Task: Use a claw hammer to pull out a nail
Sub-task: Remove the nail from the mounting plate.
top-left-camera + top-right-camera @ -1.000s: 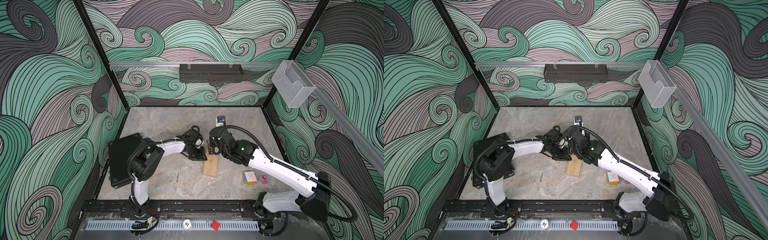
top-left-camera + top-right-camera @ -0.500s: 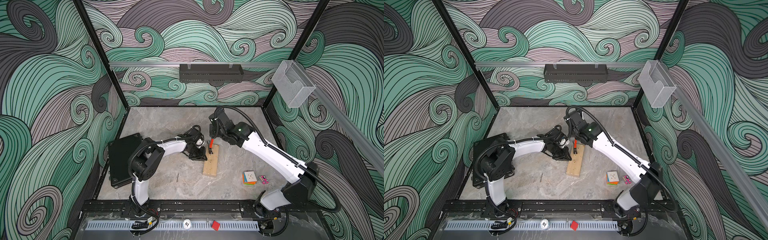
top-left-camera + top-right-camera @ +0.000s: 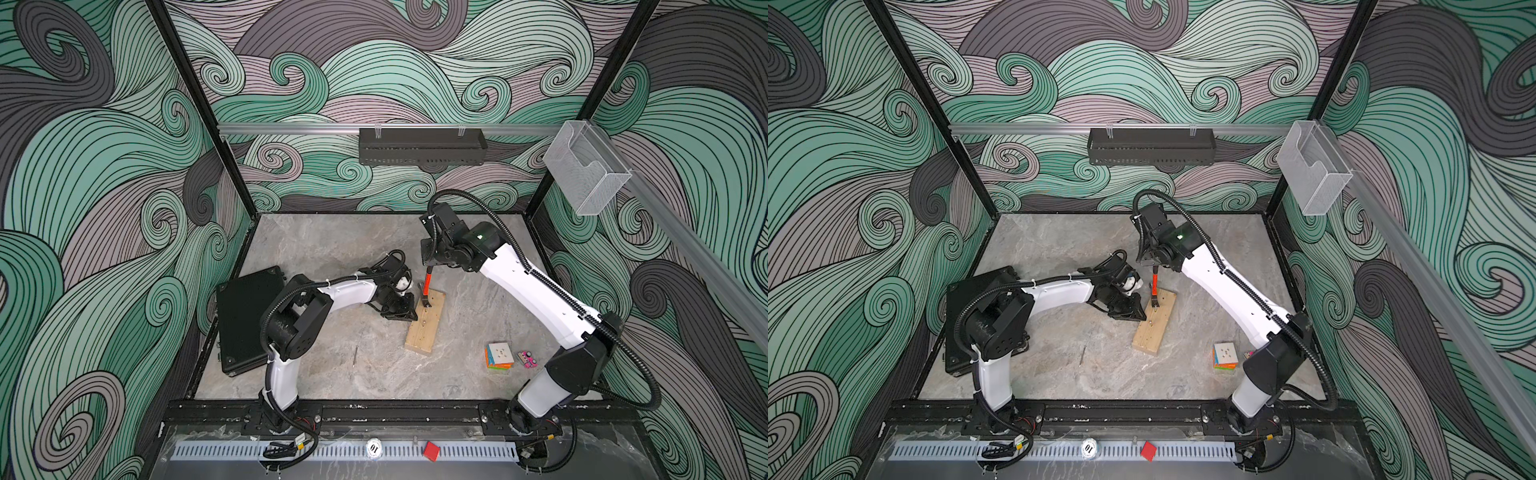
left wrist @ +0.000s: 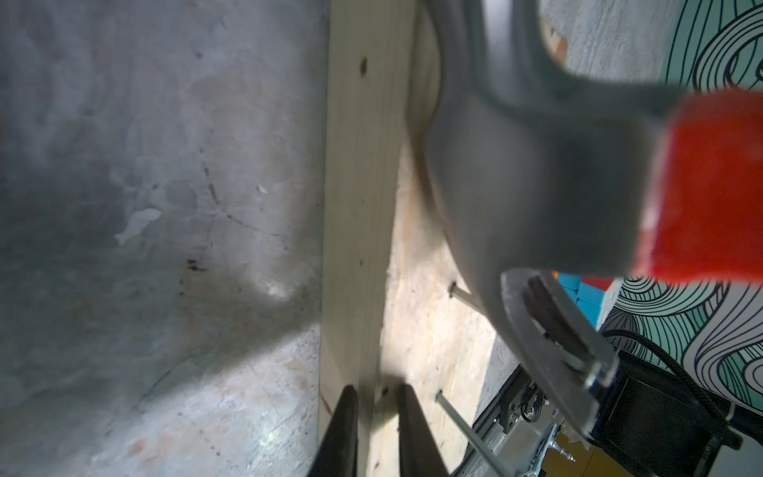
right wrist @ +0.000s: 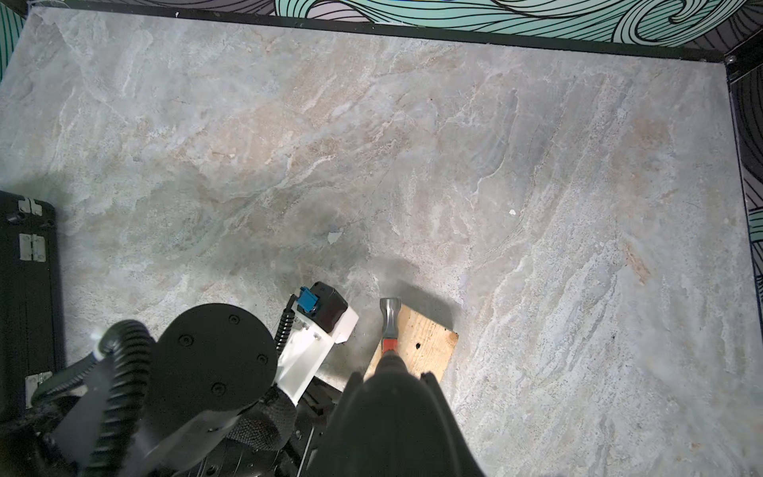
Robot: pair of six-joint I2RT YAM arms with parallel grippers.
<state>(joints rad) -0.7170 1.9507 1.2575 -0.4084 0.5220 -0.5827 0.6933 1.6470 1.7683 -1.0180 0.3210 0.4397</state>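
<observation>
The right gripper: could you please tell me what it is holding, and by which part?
The right gripper is shut on the claw hammer, gripping its black handle end; the grey head points down at the wooden block.

The claw hammer [image 4: 528,173] head is matt metal, the block [image 3: 424,326] bare wood.

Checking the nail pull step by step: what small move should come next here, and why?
Probably rock the right tool slightly, levering the grey-headed, orange-shafted claw hammer on its head: it stands steeply on the pale wooden block, and a thin metal nail beside the head is not out yet.
</observation>
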